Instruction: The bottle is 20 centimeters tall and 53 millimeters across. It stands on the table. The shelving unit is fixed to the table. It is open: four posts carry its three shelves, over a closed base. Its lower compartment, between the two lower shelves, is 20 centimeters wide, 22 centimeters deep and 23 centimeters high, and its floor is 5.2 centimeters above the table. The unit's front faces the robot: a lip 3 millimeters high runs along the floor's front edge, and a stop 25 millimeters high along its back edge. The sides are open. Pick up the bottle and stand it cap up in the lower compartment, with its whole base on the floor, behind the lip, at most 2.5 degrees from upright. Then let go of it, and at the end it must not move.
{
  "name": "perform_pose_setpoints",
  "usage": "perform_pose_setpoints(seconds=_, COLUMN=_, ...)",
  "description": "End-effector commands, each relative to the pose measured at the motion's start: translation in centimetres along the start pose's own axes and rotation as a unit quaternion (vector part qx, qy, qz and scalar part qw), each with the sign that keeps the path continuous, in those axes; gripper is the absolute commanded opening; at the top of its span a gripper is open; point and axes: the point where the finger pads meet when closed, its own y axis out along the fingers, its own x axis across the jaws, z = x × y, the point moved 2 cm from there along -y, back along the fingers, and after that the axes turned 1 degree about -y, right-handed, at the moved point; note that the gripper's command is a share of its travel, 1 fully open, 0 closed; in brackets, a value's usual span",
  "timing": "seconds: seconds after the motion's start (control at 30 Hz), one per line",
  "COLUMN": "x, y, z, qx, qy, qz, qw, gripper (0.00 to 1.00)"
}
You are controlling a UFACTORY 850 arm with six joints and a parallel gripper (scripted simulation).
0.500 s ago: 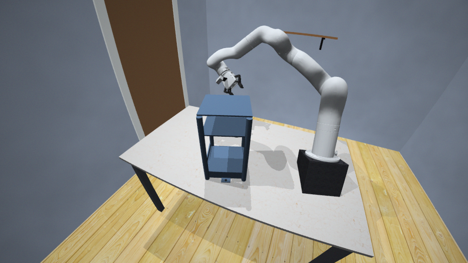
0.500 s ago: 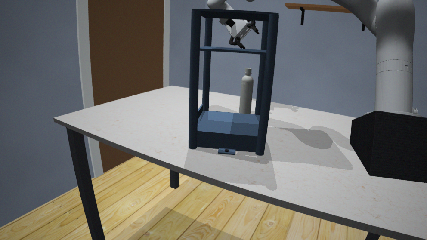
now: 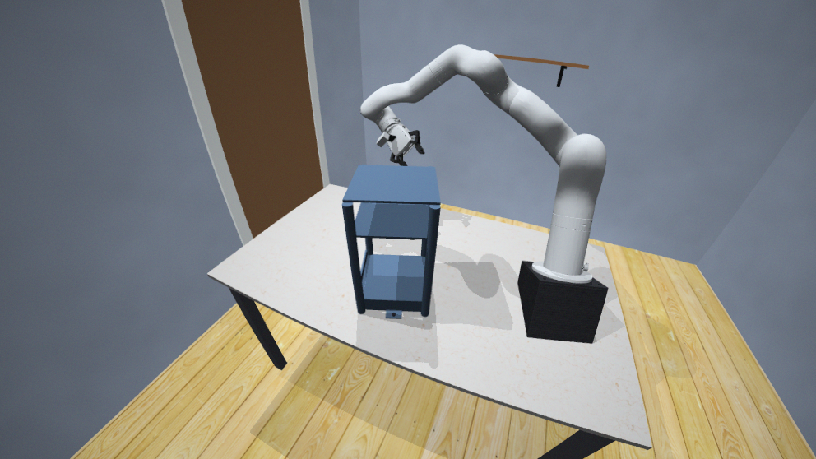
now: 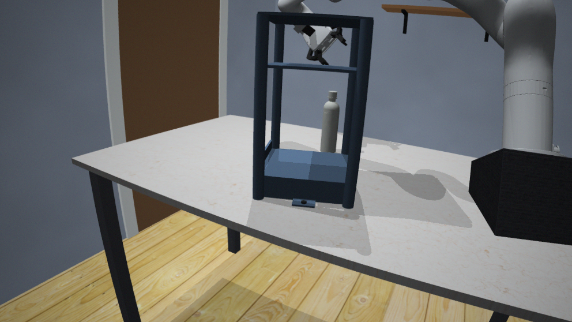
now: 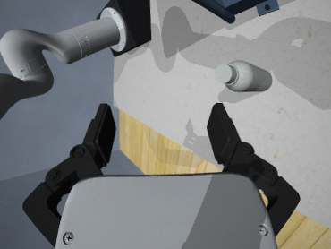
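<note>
The grey bottle [image 4: 330, 122] stands upright on the white table behind the blue shelving unit [image 4: 309, 108], seen through its lower compartment. It also shows in the wrist view [image 5: 241, 76], from above. In the top view the unit [image 3: 392, 237] hides the bottle. My gripper [image 3: 405, 149] is open and empty, high in the air beyond the unit, well above the bottle. It shows through the unit's upper part in the exterior view [image 4: 324, 45], and its two black fingers frame the wrist view [image 5: 164, 134]. The lower compartment floor [image 4: 305, 164] holds nothing.
The arm's black base block [image 3: 562, 305] stands on the table to the right of the unit. A small dark tab [image 4: 303, 202] lies on the table at the unit's foot. A brown door [image 3: 253, 108] and a wall shelf [image 3: 542, 61] are behind.
</note>
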Motion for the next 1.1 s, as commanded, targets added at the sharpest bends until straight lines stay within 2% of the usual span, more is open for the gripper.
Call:
perform_pose_setpoints(seconds=0.0, x=-0.1, y=-0.1, z=0.0, qx=0.000, qy=0.000, qz=-0.001, qw=1.000, gripper=1.00)
perform_pose_setpoints(seconds=0.1, x=-0.7, y=-0.6, z=0.4, qx=0.000, qy=0.000, qz=-0.001, qw=1.000, gripper=1.00)
perform_pose_setpoints(seconds=0.2, x=-5.5, y=-4.0, z=2.6, qx=0.000, qy=0.001, qz=-0.001, qw=1.000, gripper=1.00)
perform_pose_setpoints(seconds=0.33, x=-9.3, y=-6.3, z=4.1, qx=0.000, qy=0.000, qz=-0.001, qw=1.000, gripper=1.00)
perform_pose_setpoints(seconds=0.8, x=-9.2, y=-6.1, z=4.1, qx=-0.004, qy=0.000, qz=-0.006, qw=1.000, gripper=1.00)
perform_pose_setpoints(seconds=1.07, x=-8.3, y=-4.8, z=3.9, qx=-0.039, qy=0.002, qz=-0.047, qw=0.998, gripper=1.00)
